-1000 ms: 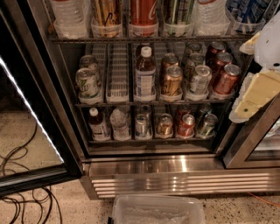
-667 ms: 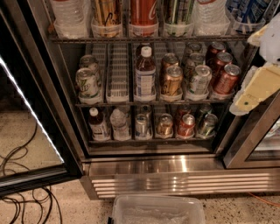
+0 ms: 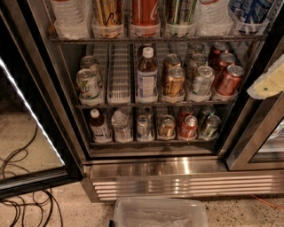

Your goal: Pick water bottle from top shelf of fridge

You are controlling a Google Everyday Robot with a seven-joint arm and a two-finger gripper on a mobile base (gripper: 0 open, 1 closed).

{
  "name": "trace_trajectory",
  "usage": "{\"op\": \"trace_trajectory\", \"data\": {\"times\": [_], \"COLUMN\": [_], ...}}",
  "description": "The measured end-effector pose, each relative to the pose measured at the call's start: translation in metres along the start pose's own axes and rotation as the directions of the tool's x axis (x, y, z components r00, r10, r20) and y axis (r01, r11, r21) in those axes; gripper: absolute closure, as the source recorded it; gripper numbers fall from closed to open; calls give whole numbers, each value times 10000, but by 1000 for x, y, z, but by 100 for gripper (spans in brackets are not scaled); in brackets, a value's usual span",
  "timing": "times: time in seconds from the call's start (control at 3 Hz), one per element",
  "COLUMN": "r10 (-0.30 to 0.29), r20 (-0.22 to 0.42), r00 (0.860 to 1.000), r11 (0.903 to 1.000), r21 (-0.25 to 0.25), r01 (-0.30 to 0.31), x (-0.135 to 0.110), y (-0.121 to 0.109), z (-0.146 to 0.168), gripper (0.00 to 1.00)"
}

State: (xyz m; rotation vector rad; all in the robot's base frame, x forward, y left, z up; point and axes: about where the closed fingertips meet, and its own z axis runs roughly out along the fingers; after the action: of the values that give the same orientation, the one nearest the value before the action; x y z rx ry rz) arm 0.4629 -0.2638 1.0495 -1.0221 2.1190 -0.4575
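Fridge: a large stainless-steel drinks cooler stands open in front of me. Its black-framed glass door is swung out to the left, with a lit white strip along its edge.
Top shelf: the highest dark wire rack crosses the upper part of the view, fronted by clear plastic cups. Everything standing on it is cut off by the upper edge of the view.
Water bottle: a clear ribbed plastic water bottle stands upright in the far-left lane of the top shelf. A second clear ribbed bottle stands in the fifth lane.
Between the bottles: a gold can, a red can and a dark green can, each in its own cup.
Far-right lane: a blue-and-white patterned container; I cannot tell what it is.
Gripper: the pale cream-coloured gripper hangs at the right edge, in front of the fridge's right frame. It is level with the middle rack, below the top shelf and apart from both bottles. I cannot tell whether it is open or closed.
Middle rack: a brown-liquid bottle with a white cap stands in the centre, with soda cans on either side.
Bottom rack: a small white-labelled bottle stands at the left, with a row of cans beside it.
Base: a louvred steel grille.
Floor: a clear plastic bin sits just in front of the grille. Black cables lie looped on the speckled floor at the left.
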Motion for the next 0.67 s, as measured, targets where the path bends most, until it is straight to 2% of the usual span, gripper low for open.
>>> {"op": "trace_trajectory", "data": {"times": [0.33,0.67], "r10": [198,164], "r20": [629,742], "r00": [9978,9971], "r11": [9979,9974], "r21": [598,690], "r01": [-236,-216], "x": [-17,-22], "y": [-14,-13], "z": [-5,-9], "gripper": [0,0]}}
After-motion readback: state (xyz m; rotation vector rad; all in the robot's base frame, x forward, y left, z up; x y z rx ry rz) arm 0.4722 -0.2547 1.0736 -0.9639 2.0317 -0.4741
